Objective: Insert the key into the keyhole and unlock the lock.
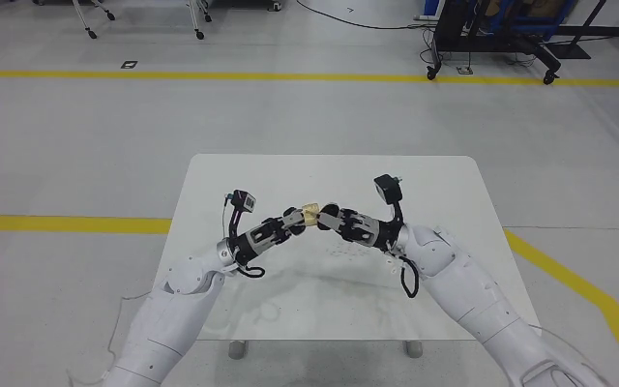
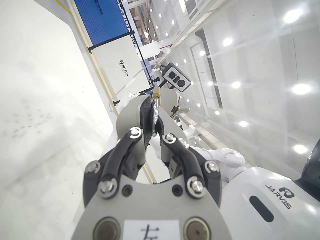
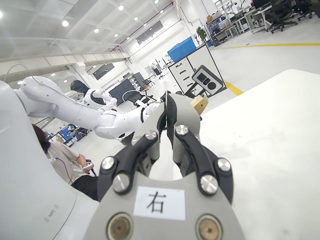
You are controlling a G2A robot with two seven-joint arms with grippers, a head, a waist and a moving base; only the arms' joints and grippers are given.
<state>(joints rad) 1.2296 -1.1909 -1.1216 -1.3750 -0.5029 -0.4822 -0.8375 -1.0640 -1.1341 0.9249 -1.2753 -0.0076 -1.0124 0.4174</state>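
Padlock point(image 1: 310, 213), shackle point(image 2: 155, 108) toward left jaws

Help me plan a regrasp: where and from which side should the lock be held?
By the steel shackle, from the shackle end, as the left gripper has it: the thin loop pinches flat, and the brass body juts free toward the right gripper.

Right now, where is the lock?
In the top view the lock hangs over the middle of the table, its shackle clamped in the left gripper, with the right gripper close at its other side.
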